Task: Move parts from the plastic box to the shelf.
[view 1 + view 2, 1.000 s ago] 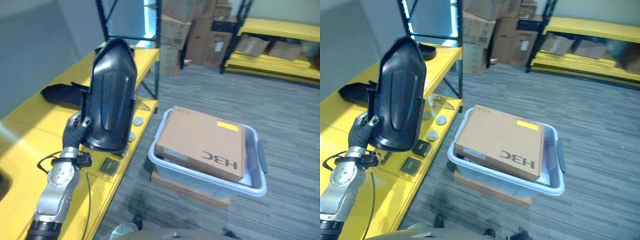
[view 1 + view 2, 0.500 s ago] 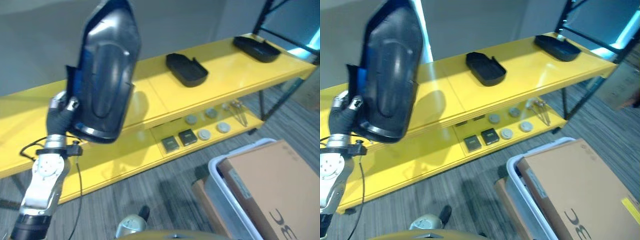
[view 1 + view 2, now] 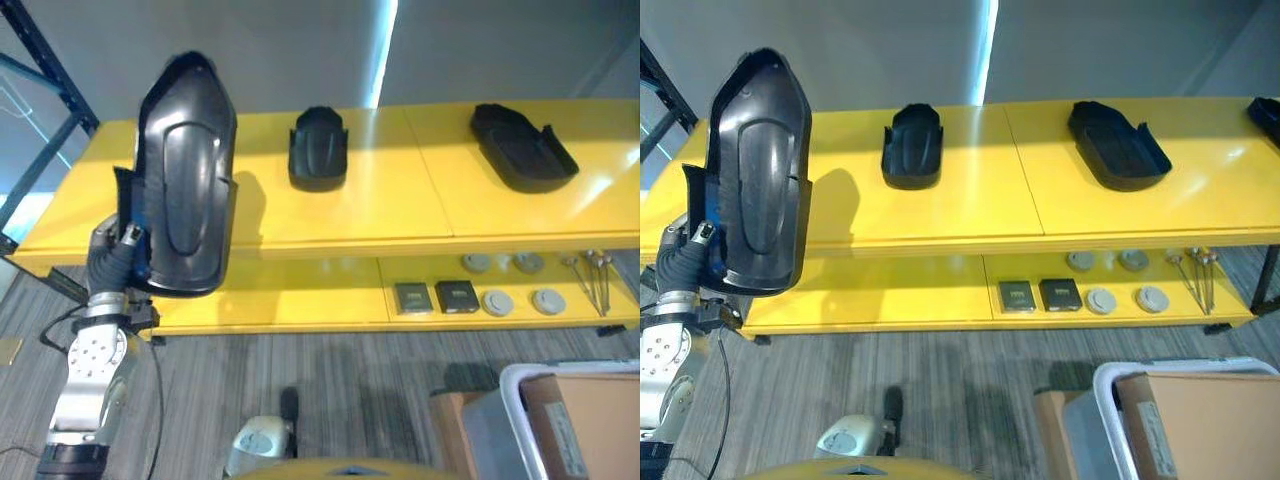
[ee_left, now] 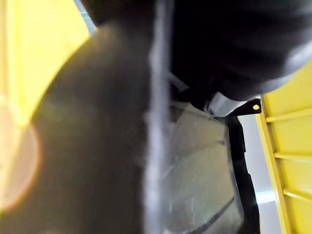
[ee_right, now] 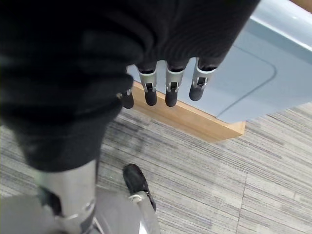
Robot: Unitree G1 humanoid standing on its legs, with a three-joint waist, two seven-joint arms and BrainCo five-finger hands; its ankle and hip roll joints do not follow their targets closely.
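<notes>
Held upright at the left, above the yellow shelf point(image 3: 400, 200): large black part point(image 3: 185, 190); left robot hand point(image 3: 118, 262) mostly hidden behind it, grip unreadable; right robot hand point(image 5: 165, 83) hanging empty, fingers relaxed, beside the plastic box point(image 5: 253, 83), cut off near right.

The left arm point(image 3: 88, 370) is a silver-grey metal casing, its rounded forearm dotted with small dark screw holes and ending in a black band lower down. A dark ribbed cover wraps the wrist up to the left hand point(image 3: 122, 245). The right hand point(image 5: 161, 44) wears the same dark ribbed cover, and its short silver fingers point(image 5: 171, 80) end in rounded black tips
</notes>
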